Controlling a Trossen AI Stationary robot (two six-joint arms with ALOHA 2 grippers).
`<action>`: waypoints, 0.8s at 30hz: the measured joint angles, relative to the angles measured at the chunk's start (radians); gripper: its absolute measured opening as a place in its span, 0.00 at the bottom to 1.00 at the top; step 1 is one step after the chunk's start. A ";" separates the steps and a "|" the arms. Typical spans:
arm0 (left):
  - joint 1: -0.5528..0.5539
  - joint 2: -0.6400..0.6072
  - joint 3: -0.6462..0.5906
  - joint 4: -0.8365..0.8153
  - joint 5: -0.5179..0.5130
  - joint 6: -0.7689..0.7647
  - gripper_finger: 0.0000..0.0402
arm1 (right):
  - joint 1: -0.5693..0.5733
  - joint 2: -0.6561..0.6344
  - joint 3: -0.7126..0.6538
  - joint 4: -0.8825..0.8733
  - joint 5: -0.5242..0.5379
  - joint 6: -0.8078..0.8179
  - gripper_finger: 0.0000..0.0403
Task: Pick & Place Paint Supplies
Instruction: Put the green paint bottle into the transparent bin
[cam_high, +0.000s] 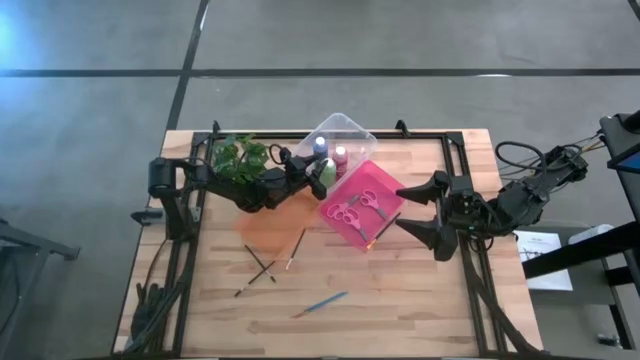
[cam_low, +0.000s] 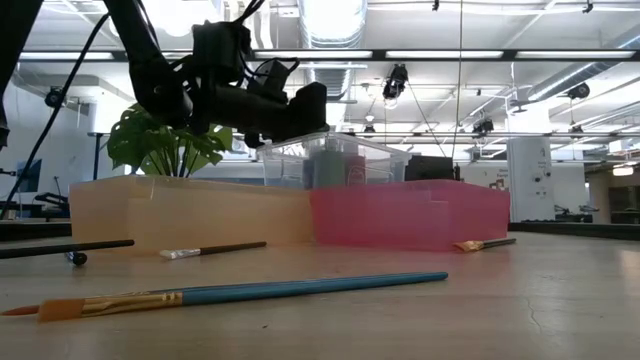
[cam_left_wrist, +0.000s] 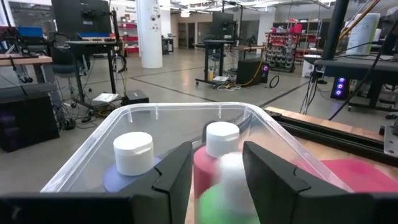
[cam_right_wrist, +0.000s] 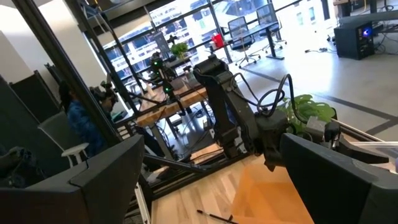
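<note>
My left gripper (cam_high: 315, 172) (cam_left_wrist: 217, 152) is at the near-left rim of the clear tray (cam_high: 352, 124), part open above the green paint bottle (cam_high: 328, 173) (cam_left_wrist: 227, 205) with a white cap. Inside that tray stand a blue-purple bottle (cam_high: 320, 147) (cam_left_wrist: 132, 163) and a red bottle (cam_high: 341, 155) (cam_left_wrist: 208, 158). Pink-handled scissors (cam_high: 360, 205) lie in the pink tray (cam_high: 333, 222). Several thin brushes lie on the wood: two crossed dark ones (cam_high: 258, 270), one (cam_high: 296, 250) by the orange tray, and a blue-handled one (cam_high: 322, 303) (cam_low: 250, 292). My right gripper (cam_high: 402, 209) (cam_right_wrist: 211, 162) waits open at the table's right, beside the pink tray. My left gripper has the green paint bottle below its two fingers, not between them. It comes nearly level from the table's left. The bottle stands upright at the tray's rim; whether its base rests on anything is hidden.
A leafy plant (cam_high: 240, 157) stands at the far left, behind my left arm. The orange tray (cam_high: 275, 225) lies left of the pink tray, and both block the low view of the clear tray's base. Bare wood stretches along the near side around the brushes.
</note>
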 joint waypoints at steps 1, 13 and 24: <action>0.000 0.000 0.000 0.000 0.001 0.000 0.37 | 0.000 0.000 0.000 0.000 0.000 0.000 0.92; 0.000 -0.006 0.000 0.008 0.003 0.008 0.37 | -0.001 -0.001 0.000 -0.001 0.000 -0.002 0.92; -0.002 -0.152 0.016 -0.093 0.038 0.100 0.31 | 0.000 -0.001 0.000 -0.001 0.000 -0.011 0.92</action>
